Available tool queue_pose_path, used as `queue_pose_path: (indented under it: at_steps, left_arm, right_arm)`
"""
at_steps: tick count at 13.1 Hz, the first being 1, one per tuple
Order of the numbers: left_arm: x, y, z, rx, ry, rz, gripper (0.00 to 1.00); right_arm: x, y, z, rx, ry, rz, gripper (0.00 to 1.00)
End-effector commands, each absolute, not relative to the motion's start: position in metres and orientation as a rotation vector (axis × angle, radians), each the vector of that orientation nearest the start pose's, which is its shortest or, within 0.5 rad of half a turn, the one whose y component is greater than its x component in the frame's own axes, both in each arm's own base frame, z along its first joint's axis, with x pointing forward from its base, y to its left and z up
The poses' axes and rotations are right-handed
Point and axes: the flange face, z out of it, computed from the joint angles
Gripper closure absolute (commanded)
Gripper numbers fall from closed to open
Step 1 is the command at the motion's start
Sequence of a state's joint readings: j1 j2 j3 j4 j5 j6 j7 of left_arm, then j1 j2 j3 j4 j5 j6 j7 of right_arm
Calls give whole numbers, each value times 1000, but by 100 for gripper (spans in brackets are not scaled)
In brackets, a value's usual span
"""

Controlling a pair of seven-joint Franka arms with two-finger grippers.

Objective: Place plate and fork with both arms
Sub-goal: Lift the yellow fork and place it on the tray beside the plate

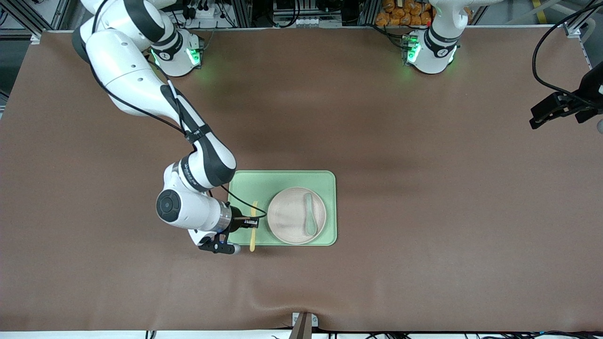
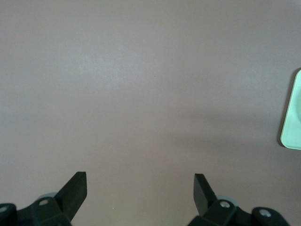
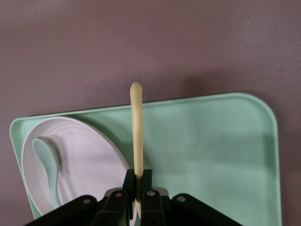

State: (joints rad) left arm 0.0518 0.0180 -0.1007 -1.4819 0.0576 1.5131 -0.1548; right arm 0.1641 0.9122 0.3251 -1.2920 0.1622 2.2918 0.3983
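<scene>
The right tool (image 1: 248, 222) is clamped on the fork (image 1: 254, 226) over the tray (image 1: 282, 181), beside the plate (image 1: 296, 221). The fork's tines are hidden by the fingers (image 3: 128, 188) in the right wrist view, and only its handle shows, its end reaching past the tray's rim nearest the front camera. The plate lies in the tray with a spoon (image 1: 309, 214) on it. The left tool (image 2: 140, 188) waits with its fingers apart over bare surface (image 1: 424, 235) at the left arm's end; the front view cuts off most of it at its edge.
</scene>
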Motion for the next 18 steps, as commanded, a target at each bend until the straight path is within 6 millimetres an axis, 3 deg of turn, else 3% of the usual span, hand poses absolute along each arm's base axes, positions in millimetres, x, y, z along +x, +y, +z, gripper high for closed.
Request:
queue_pose_path:
  at_steps: [1, 3, 6, 12, 15, 16, 17, 18]
  left_arm:
    - [543, -19, 656, -3084, -143, -24, 0]
    - [543, -19, 656, -3084, -144, -15, 0]
    - [541, -23, 658, -3084, -132, -12, 0]
    - [541, -24, 657, -3084, -128, -3, 0]
    - [541, -25, 657, -3084, -125, -3, 0]
    - [541, -25, 657, -3084, -125, -3, 0]
    - [541, -25, 657, -3084, -125, -3, 0]
    - [541, -25, 657, -3084, -125, -3, 0]
  right_arm:
    - [666, 289, 230, -2730, 140, 73, 97]
    - [657, 284, 231, -2732, 138, 64, 97]
    - [649, 259, 213, -2717, 78, 29, 97]
    - [631, 271, 192, -2701, 93, -34, 97]
    - [628, 274, 192, -2696, 93, -31, 93]
    - [629, 273, 192, -2695, 96, -32, 82]
    - [630, 272, 193, -2694, 98, -34, 47]
    - [631, 271, 193, -2694, 98, -35, 28]
